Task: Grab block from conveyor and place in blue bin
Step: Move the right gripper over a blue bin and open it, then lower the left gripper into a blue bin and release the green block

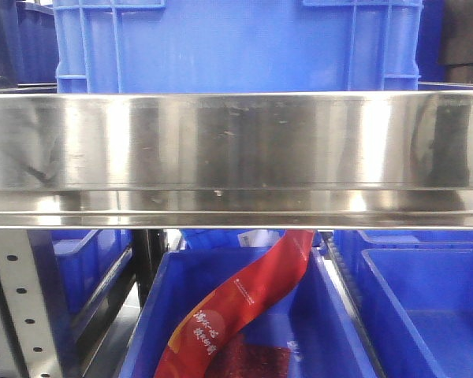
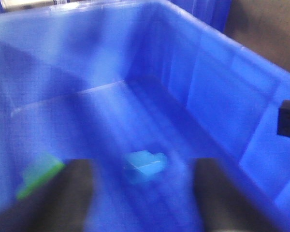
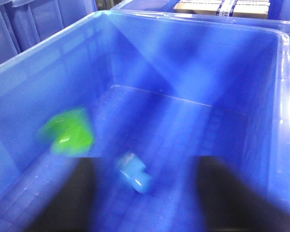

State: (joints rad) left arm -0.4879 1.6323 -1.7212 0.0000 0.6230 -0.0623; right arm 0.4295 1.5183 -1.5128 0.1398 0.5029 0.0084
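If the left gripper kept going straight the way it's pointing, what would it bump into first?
Probably the light blue block lying on the floor of the blue bin, right between its two dark fingers. The picture is blurred, so depth is uncertain.

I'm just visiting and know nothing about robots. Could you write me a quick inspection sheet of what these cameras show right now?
Surface: no conveyor belt in view; a shiny steel rail fills the front view.
Job's things: blue bin holds a light blue block and a green block, both blurred.
Clutter: red printed packet in a lower blue crate.
Grippers: left gripper and right gripper both open, empty, over the bin.
Cables: nothing seen.
Surroundings: more blue crates; cardboard boxes behind.
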